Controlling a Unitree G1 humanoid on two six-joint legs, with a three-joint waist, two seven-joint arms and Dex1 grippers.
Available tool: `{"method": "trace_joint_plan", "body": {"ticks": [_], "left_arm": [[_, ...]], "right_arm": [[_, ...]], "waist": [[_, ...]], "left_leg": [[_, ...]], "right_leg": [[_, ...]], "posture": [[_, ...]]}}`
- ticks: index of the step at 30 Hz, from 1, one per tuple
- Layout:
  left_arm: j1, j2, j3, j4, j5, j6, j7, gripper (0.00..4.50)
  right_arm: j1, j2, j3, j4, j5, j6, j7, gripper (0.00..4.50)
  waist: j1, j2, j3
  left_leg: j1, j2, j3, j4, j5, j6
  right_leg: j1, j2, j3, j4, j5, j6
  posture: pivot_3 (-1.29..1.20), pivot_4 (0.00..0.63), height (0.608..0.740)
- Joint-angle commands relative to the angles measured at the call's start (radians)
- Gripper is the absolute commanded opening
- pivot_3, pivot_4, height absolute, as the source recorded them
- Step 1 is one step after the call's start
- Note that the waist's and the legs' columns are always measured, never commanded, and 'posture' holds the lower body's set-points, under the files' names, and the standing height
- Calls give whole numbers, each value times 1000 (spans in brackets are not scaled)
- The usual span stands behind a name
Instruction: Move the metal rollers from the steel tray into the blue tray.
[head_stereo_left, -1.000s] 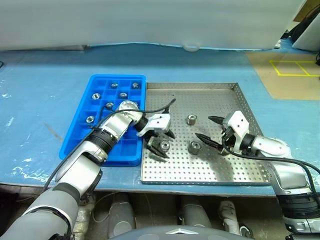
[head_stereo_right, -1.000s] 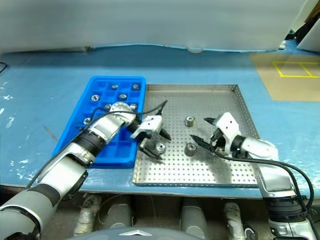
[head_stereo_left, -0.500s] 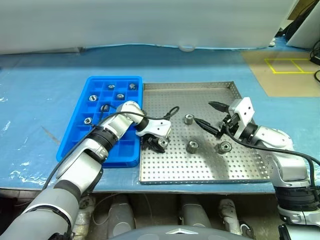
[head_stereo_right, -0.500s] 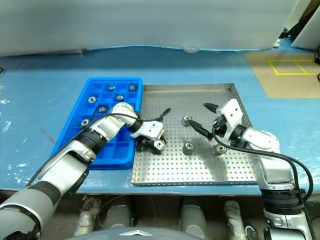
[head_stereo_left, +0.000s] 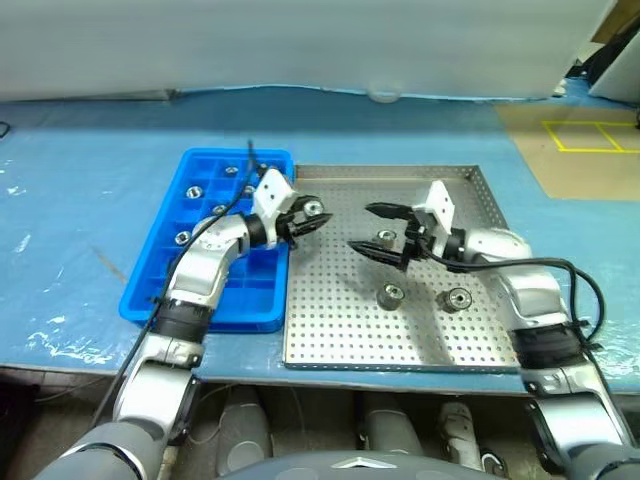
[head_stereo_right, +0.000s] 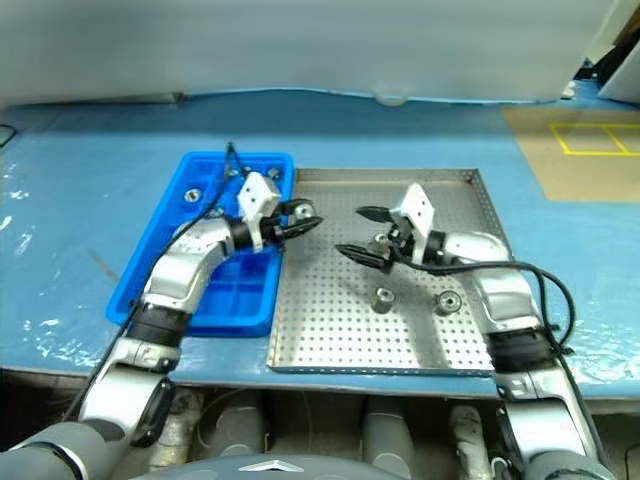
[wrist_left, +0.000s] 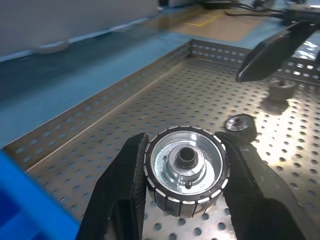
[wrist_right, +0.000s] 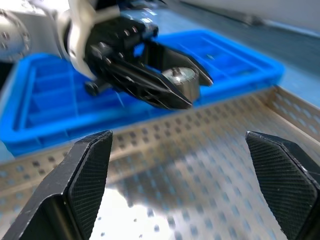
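the left wrist view is showing the dark bore of a metal roller (wrist_left: 186, 169) facing the camera, its axis running along the fingers, while the head views are giving only a glint. the left claw (head_stereo_left: 308, 215) is clamping that roller, reaching level over the left edge of the steel tray (head_stereo_left: 330, 340) beside the blue tray (head_stereo_left: 165, 285). the right claw (head_stereo_left: 372, 230) is hanging wide open and empty, pointing toward the left one above two rollers (head_stereo_left: 390, 296) sitting upright and one lying on its side on the perforated floor.

blue tray (head_stereo_left: 165, 262) partly hidden behind left arm, rollers inside too small
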Motion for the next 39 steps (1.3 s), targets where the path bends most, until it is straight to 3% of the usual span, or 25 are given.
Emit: {"method": "trace_joint_plan", "body": {"ticks": [1, 12, 18, 28, 35, 39], "left_arm": [[52, 10, 59, -130, -6, 23, 122, 1695], [503, -44, 166, -624, -11, 143, 429, 1695], [677, -73, 194, -738, 17, 184, 549, 1695], [650, -77, 182, -679, -4, 191, 599, 1695], [586, -50, 167, -632, -31, 224, 572, 3976], [486, -30, 137, -607, -100, 196, 481, 3976]], "right_arm": [[-73, 38, 18, 75, 12, -50, 64, 4500], [-314, 221, 102, 497, -77, -279, 238, 4500], [-338, 254, 94, 569, -93, -331, 269, 4500], [-322, 253, 75, 555, -100, -338, 252, 4500], [-306, 219, 57, 499, -98, -297, 236, 4500], [-283, 178, 26, 455, -94, -277, 202, 4500]], "waist": [[21, 0, 0], [129, 0, 0], [189, 0, 1], [243, 1, 1], [252, 1, 1], [255, 1, 1]], "left_leg": [[-1, 0, 0, 0, 0, 0], [-15, 3, -15, 1, 0, -1], [-19, 3, -22, 1, 1, -2], [-14, 3, -24, 0, 2, -4], [-13, 3, -24, 1, 2, -4], [-12, 3, -24, 1, 2, -5]], "right_leg": [[-1, 0, -1, 0, 0, 0], [-2, -1, -20, -2, -3, -5], [-1, -1, -25, -1, -3, -5], [1, 0, -24, -1, -3, -5], [1, 1, -23, 0, -3, -5], [2, 1, -23, 1, -3, -5]], "posture": [[230, 150, 740], [515, 150, 740], [560, 150, 740], [531, 150, 740], [467, 150, 740], [371, 150, 740]]}}
